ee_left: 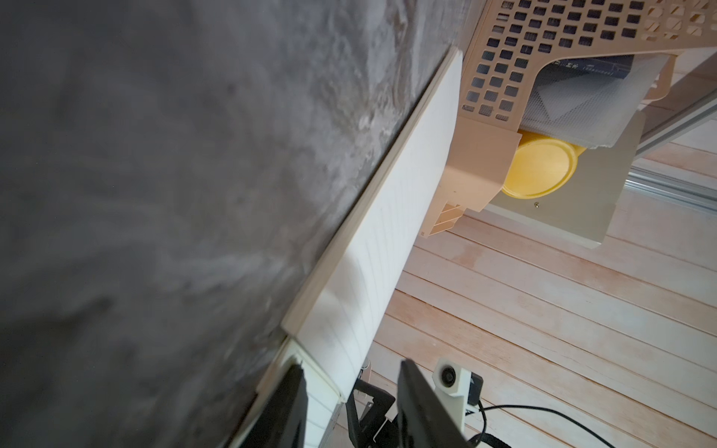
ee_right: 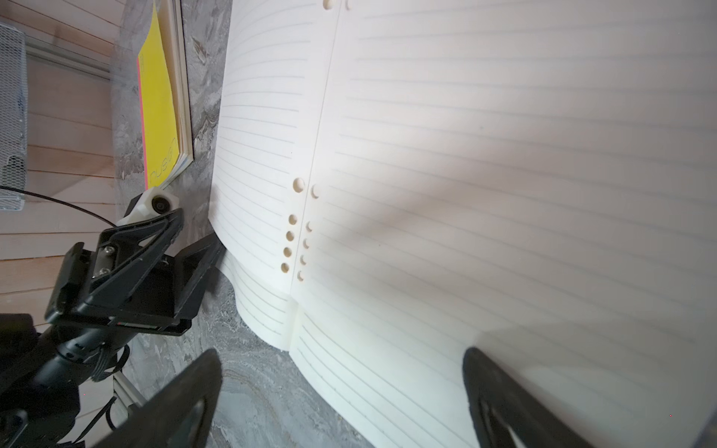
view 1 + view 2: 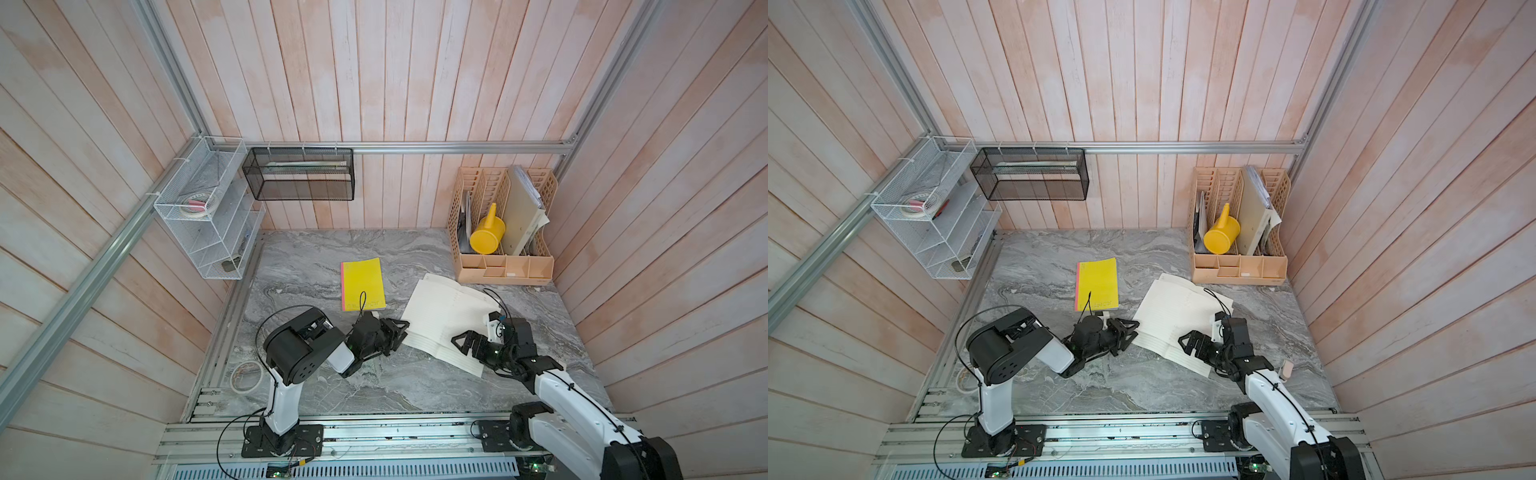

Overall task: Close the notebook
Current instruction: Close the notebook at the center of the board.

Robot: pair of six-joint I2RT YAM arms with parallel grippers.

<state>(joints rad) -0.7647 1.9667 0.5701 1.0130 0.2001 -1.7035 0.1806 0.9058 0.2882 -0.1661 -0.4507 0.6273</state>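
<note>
The notebook (image 3: 444, 307) (image 3: 1177, 309) lies open on the grey marble table, its cream lined pages facing up and punch holes along the spine (image 2: 306, 229). My left gripper (image 3: 404, 329) (image 3: 1133, 328) is at the notebook's left edge, lying sideways. Its jaws stand apart around the left page stack (image 1: 341, 349), one finger low beside the stack and the other clear above it. My right gripper (image 3: 456, 340) (image 3: 1182, 340) (image 2: 341, 388) hovers open over the near right page, holding nothing. One of its fingers is over the table and the other over the page.
A closed yellow booklet (image 3: 362, 284) (image 2: 159, 108) lies left of the notebook. A beige desk organizer (image 3: 505, 266) with a yellow watering can (image 3: 487, 232) stands at the back right. A tape roll (image 3: 246, 376) lies by the left rail. Wire shelf (image 3: 208, 216) and black mesh basket (image 3: 299, 174) hang on the walls.
</note>
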